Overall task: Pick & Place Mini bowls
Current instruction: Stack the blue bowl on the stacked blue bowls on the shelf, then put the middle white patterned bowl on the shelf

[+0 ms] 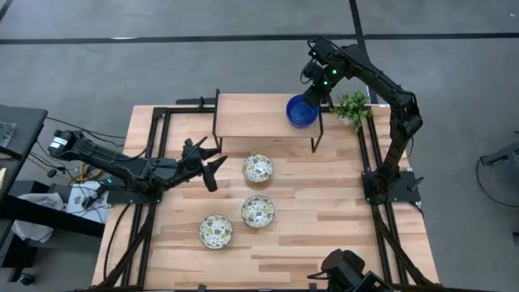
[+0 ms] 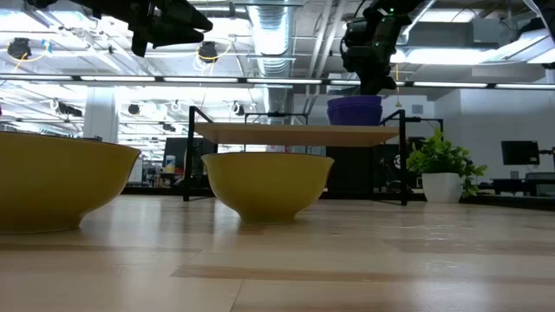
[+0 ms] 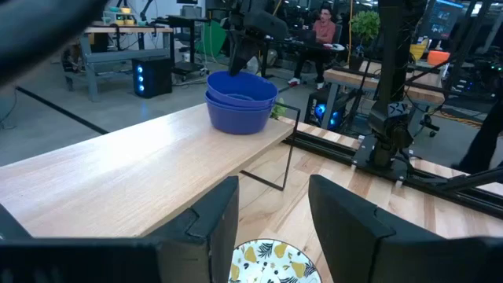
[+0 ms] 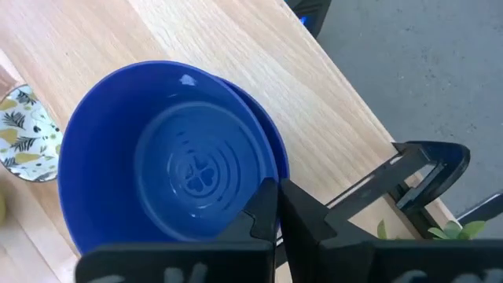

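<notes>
- Right gripper (image 4: 275,206) pinches the rim of the top blue bowl (image 4: 173,169), stacked on other blue bowls (image 1: 301,112) at the raised shelf's (image 1: 259,118) plant-side end.
- Left gripper (image 1: 212,165), fingers spread and empty, hovers beside three patterned bowls (image 1: 258,169) on the table (image 1: 324,219).

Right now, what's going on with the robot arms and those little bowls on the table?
The right gripper is shut on the rim of the top blue bowl, which sits stacked with other blue ones on the raised wooden shelf beside the potted plant. The left gripper hangs open near the shelf's other end. Three patterned bowls lie on the table in front of the shelf.
</notes>
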You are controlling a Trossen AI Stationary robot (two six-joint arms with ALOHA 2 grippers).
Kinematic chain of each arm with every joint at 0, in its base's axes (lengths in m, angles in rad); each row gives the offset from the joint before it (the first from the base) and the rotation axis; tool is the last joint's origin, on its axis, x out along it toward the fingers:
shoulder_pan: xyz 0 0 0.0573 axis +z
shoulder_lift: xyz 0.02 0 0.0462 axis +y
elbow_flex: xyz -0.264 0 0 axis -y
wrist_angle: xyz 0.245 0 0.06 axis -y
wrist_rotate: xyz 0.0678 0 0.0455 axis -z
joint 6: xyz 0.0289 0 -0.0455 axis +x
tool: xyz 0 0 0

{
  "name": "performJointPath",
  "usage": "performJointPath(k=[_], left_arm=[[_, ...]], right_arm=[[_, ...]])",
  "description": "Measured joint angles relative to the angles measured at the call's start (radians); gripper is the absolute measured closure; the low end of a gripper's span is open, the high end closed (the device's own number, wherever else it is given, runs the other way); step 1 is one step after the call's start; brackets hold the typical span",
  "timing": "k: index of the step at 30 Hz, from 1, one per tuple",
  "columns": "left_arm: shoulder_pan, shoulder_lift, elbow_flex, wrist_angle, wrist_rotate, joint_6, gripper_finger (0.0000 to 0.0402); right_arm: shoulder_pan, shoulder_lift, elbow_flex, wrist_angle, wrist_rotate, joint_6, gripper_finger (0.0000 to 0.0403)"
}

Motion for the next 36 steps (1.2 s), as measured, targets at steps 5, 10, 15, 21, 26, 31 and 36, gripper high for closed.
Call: performJointPath(k=[5, 10, 15, 21, 26, 31, 36], left_arm=[[0.000, 0.000, 0.000, 0.000, 0.000, 0.000, 0.0247], [0.000, 0.000, 0.000, 0.000, 0.000, 0.000, 0.0247], [-0.001, 0.000, 0.000, 0.000, 0.000, 0.000, 0.0247], [-0.001, 0.000, 0.000, 0.000, 0.000, 0.000, 0.0247], [-0.001, 0.000, 0.000, 0.000, 0.000, -0.008, 0.0247], [-0.001, 0.000, 0.000, 0.000, 0.028, -0.008, 0.0247], [-0.002, 0.000, -0.001, -0.001, 0.104, -0.006, 0.0247]], right_arm=[[0.007, 0.000, 0.000, 0.002, 0.000, 0.000, 0.0381], [0.005, 0.000, 0.000, 0.006, 0.013, -0.001, 0.0345], [0.005, 0.000, 0.000, 0.006, 0.016, -0.024, 0.0332], [0.005, 0.000, 0.000, 0.023, 0.017, -0.025, 0.0335], [0.005, -0.001, 0.000, 0.029, 0.017, -0.025, 0.0335], [0.005, -0.010, 0.000, 0.036, 0.026, -0.025, 0.0336], [0.005, -0.062, 0.000, 0.091, 0.052, -0.024, 0.0336]])
